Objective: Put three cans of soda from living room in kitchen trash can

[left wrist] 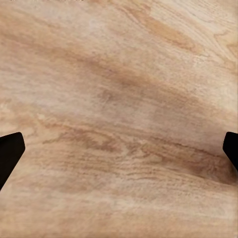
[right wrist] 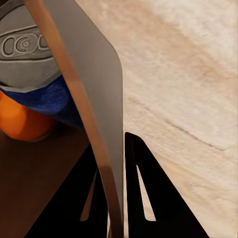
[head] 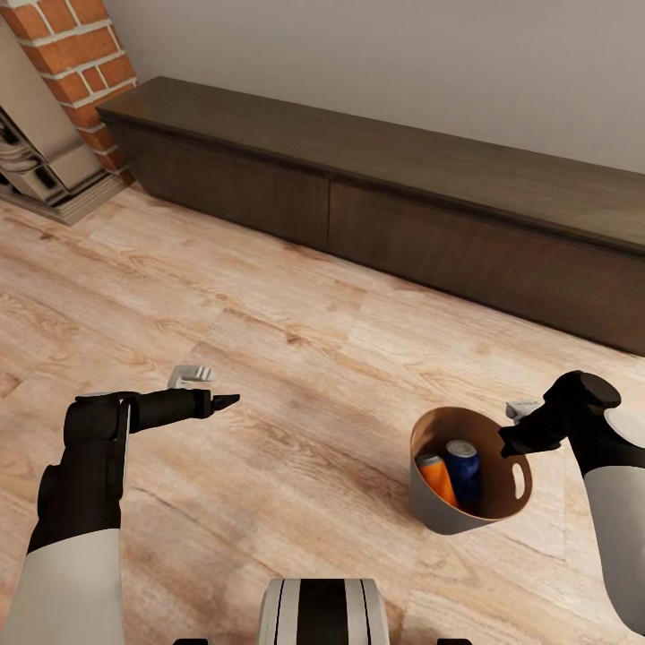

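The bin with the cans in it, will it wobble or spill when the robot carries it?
Probably a little: the bin stands upright now, but the right gripper's fingers pinch it at one rim spot. The loose blue can and orange can may shift, though they sit deep.

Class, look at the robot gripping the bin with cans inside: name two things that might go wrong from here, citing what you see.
1. The right gripper pinches only the thin wall of the bin, which still stands upright; once lifted, it might slip or swing.
2. The blue can and an orange can lie loose inside; a jolt could tip them out. A third can isn't clearly visible, so one may be missing.
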